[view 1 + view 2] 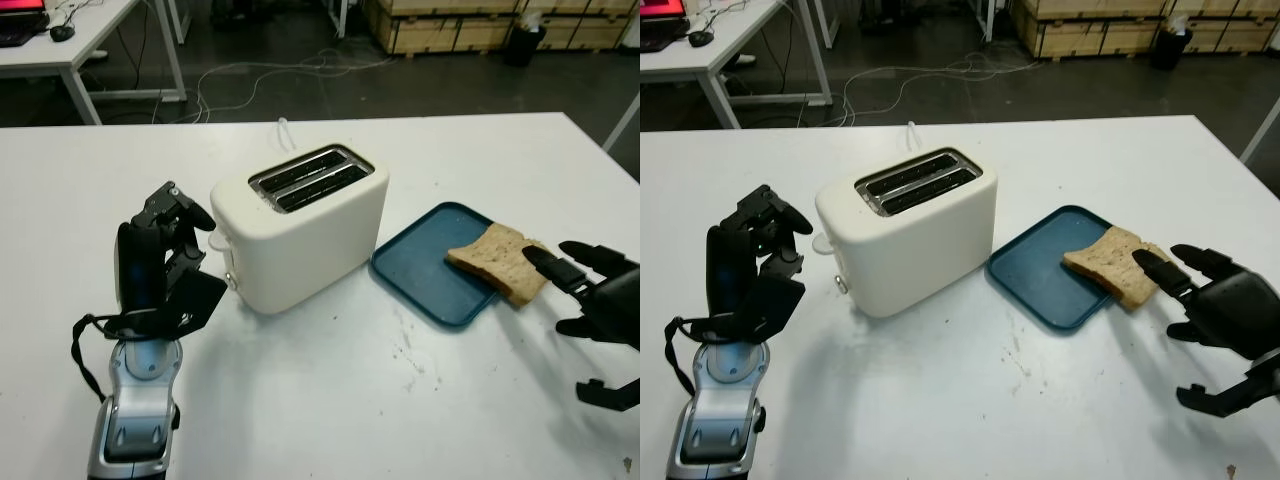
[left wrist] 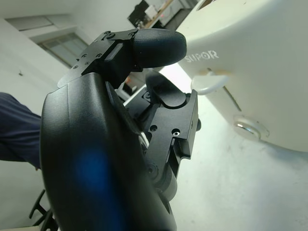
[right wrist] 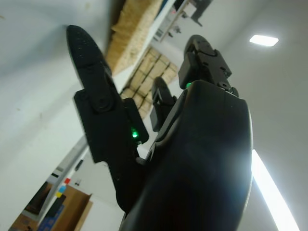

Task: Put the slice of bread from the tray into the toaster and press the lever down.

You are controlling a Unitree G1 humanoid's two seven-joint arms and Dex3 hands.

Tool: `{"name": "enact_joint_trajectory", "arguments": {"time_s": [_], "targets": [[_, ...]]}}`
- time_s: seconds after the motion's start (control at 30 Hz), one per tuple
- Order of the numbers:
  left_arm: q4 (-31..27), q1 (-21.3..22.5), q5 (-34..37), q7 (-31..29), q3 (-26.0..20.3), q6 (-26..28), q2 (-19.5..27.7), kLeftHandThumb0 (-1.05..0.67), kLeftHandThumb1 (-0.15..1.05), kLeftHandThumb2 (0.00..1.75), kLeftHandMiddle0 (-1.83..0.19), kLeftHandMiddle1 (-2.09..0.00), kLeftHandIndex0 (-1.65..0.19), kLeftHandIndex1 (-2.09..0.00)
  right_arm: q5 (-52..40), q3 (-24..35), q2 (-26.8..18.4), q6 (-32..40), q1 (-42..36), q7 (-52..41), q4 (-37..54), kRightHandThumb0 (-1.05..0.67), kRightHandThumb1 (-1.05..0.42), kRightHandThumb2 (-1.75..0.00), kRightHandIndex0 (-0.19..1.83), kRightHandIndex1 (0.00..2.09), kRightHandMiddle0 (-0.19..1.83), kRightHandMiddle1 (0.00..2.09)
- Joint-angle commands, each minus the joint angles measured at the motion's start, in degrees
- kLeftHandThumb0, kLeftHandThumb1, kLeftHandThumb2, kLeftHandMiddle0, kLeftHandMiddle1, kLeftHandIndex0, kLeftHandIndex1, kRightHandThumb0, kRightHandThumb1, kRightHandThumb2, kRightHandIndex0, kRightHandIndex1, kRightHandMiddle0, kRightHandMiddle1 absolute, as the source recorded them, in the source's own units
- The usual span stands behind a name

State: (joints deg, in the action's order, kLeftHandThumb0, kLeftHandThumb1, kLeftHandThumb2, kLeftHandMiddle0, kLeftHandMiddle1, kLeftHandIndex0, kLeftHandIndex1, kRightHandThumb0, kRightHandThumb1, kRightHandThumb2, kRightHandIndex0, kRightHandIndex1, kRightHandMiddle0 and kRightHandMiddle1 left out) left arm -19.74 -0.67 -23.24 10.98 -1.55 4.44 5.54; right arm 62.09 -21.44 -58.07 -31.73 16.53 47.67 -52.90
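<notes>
A white two-slot toaster (image 1: 300, 225) stands mid-table, both slots empty, its lever (image 2: 209, 82) up on the end that faces my left hand. To its right lies a blue tray (image 1: 425, 265). The slice of brown bread (image 1: 497, 260) rests on the tray's right rim and overhangs it. My right hand (image 1: 588, 300) is open just right of the bread, one fingertip (image 1: 537, 261) over the slice's edge. Left of the toaster, my left hand (image 1: 180, 240) is raised with fingers curled, holding nothing, a short gap from the lever.
Crumbs (image 1: 405, 350) dot the white table (image 1: 330, 400) in front of the tray. The toaster's white cord (image 1: 283, 130) runs off the far edge. Beyond are another table (image 1: 90, 40), floor cables and wooden crates (image 1: 470, 25).
</notes>
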Motion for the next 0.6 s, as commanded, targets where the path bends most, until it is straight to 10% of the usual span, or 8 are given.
{"name": "enact_joint_trajectory", "arguments": {"time_s": [0.0,0.33,0.43,0.57], "targets": [[-0.37,0.14,0.12,-0.19,0.02,-0.32,0.12,0.07,0.92,0.85,-1.04,-1.75,-0.66,-1.75,0.59,-2.11,1.66,0.78,1.75,1.92,-2.67,-0.55,-0.83,-0.01,0.28,0.00,0.02,0.00],[-0.78,0.24,0.42,-0.18,0.07,-0.02,-0.14,0.08,0.92,0.85,-1.05,-1.75,-0.68,-1.75,1.92,-10.98,4.95,3.91,8.18,9.84,-12.12,-0.48,-0.87,-0.01,0.38,0.07,0.13,0.03],[-1.03,0.04,0.47,-0.27,-0.06,-0.13,0.00,0.08,0.92,0.86,-1.06,-1.75,-0.68,-1.75,2.31,-13.16,5.35,5.02,9.83,10.90,-13.50,-0.47,-0.88,0.00,0.07,0.84,0.21,0.01],[-1.12,-0.04,0.81,-0.30,-0.27,-0.60,0.19,0.07,0.92,0.86,-1.06,-1.75,-0.67,-1.75,2.24,-15.27,5.66,5.56,11.41,10.61,-14.99,-0.47,-0.89,0.00,0.00,1.06,0.22,0.00]]}}
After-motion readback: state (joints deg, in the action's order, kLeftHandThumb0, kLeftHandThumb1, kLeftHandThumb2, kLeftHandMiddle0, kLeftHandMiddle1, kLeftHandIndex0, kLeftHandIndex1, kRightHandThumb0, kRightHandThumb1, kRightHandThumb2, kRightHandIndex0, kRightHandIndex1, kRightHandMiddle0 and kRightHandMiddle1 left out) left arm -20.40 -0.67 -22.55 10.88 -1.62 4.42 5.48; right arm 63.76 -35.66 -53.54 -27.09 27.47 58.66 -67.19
